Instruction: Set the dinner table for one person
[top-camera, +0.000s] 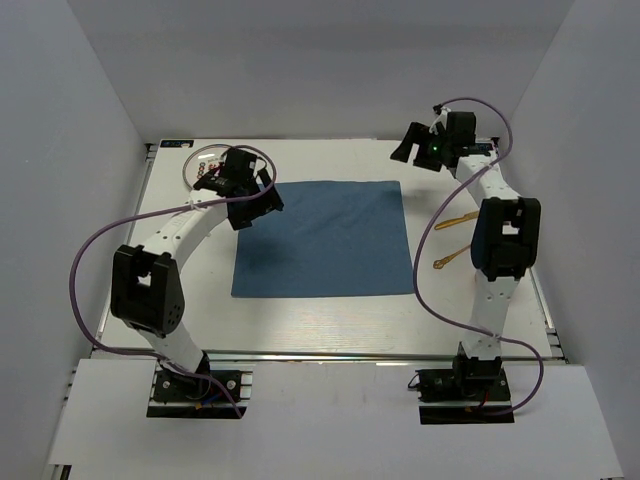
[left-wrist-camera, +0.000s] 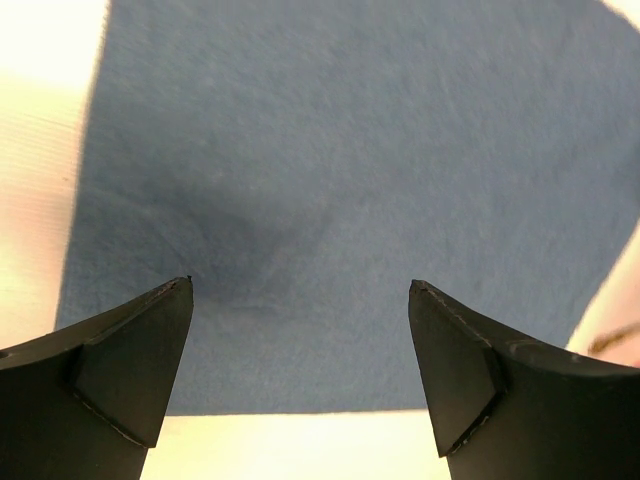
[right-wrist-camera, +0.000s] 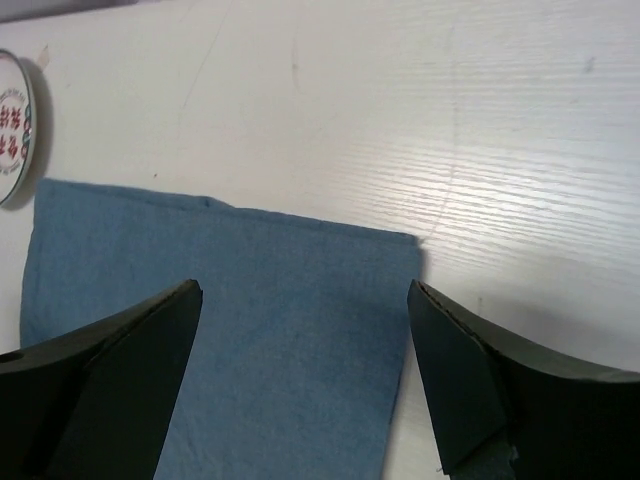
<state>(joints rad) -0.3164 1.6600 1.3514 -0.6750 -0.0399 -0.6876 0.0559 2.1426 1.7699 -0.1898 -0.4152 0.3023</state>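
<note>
**Ana:** While both arms hang above the bench (top-camera: 330, 325), what lies on it?

**Ben:** The white bench takes up the middle of the top view, with metal rails along its edges. A blue cloth (top-camera: 325, 240) lies flat at its centre. A plate (top-camera: 203, 168) with red marks sits toward 10 o'clock from the cloth, near that corner and partly hidden by the left arm.

**Ana:** Anything at 3 o'clock?

**Ben:** 2 gold utensils (top-camera: 452, 260) lie on bare bench there, apart from the cloth. The right arm covers part of them, so I cannot tell what kind they are.

**Ana:** And the left fingers (top-camera: 262, 200)?

**Ben:** They are over the cloth's 10 o'clock corner. They stand wide apart with nothing between them, and the left wrist view shows only blue cloth in the gap.

**Ana:** The right fingers (top-camera: 405, 145)?

**Ben:** They are toward 1 o'clock from the cloth, near the far edge of the bench. They are also spread apart and empty. The right wrist camera shows a cloth corner and bare bench between them, with the plate (right-wrist-camera: 12, 125) at 9 o'clock in that view.
</note>
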